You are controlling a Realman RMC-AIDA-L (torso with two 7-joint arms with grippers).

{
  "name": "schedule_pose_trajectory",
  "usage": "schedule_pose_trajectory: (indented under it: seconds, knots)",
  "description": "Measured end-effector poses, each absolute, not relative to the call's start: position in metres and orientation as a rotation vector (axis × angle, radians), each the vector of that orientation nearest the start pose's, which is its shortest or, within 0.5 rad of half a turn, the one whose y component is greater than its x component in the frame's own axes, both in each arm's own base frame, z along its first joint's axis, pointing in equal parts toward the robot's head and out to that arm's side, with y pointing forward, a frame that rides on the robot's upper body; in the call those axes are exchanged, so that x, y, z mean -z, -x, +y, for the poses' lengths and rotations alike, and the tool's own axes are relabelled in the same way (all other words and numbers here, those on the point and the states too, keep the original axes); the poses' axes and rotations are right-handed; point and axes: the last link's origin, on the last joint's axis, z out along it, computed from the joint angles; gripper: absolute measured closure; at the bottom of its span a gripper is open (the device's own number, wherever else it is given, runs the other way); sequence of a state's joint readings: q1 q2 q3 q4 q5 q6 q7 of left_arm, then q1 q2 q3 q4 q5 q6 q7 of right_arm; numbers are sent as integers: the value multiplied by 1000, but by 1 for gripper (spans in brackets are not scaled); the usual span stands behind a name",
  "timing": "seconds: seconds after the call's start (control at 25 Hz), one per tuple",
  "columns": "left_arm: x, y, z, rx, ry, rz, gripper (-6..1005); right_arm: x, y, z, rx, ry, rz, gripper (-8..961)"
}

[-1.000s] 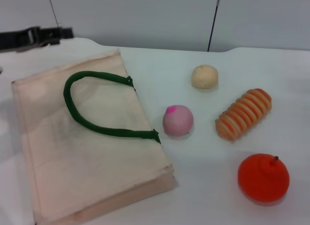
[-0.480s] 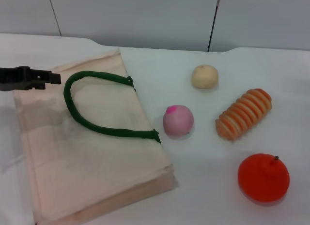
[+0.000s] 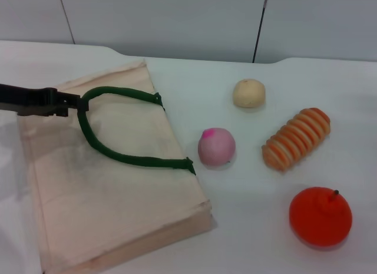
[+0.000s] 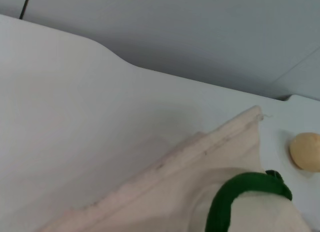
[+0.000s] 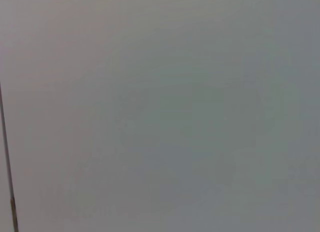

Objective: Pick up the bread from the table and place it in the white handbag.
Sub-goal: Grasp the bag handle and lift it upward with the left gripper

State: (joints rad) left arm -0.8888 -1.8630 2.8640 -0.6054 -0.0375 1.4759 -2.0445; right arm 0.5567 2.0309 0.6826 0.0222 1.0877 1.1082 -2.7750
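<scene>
Left gripper (image 3: pixel 75 103) reaching in from the left over the bag (image 3: pixel 112 185), tip at the bend of the green handle (image 3: pixel 118 156); opening impossible to tell, grip on the handle unclear. Bag lying flat, cream-beige, on the table (image 3: pixel 247 238). Just right of the bag, pink ball (image 3: pixel 216 146); behind it, tan bun (image 3: pixel 248 93). Farther right, bread (image 3: pixel 296 138): long ridged loaf, orange and cream stripes, lying slantwise on the table, well apart from the bag. Nearer, orange fruit (image 3: pixel 320 215). Right gripper out of sight.
</scene>
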Motion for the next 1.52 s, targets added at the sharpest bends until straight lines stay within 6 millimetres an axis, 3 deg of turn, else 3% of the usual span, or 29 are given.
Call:
schedule_pose_trajectory:
  seconds: [0.96,1.36,1.52]
  knots:
    - [-71,314,408,380,2110,-1613,318,-24,-337,367,-761,1527,656,78]
    - [-61,314,409,366,2111,-1617,406,-24,-338,367,-757,1526,658,77]
    - [-61,312,410,396,2111,-1603,610,-24,-339,367,-753,1526,660,77]
